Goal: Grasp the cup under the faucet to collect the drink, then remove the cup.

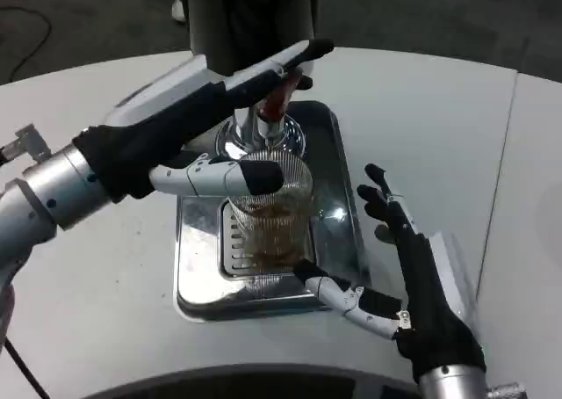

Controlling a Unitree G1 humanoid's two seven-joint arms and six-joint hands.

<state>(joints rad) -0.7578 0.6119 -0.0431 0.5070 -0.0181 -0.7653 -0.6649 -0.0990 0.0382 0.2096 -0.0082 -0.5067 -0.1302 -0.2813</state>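
White round bench, dark floor beyond. Steel drip tray at centre, dispenser faucet at its far end. Ribbed glass cup, upright, part-filled with brown drink, stands under it. Right hand lies just right of the cup, fingers spread, empty. Left hand reaches over cup to the faucet lever, grip unclear, crowding any lift.

Cup: clear ribbed glass, upright, holds brown drink in lower part. Sits just beside the right hand's thumb side, behind the left hand's lower finger, which crosses its rim. Faucet: chrome with red part, directly above cup, under left hand's upper fingers.
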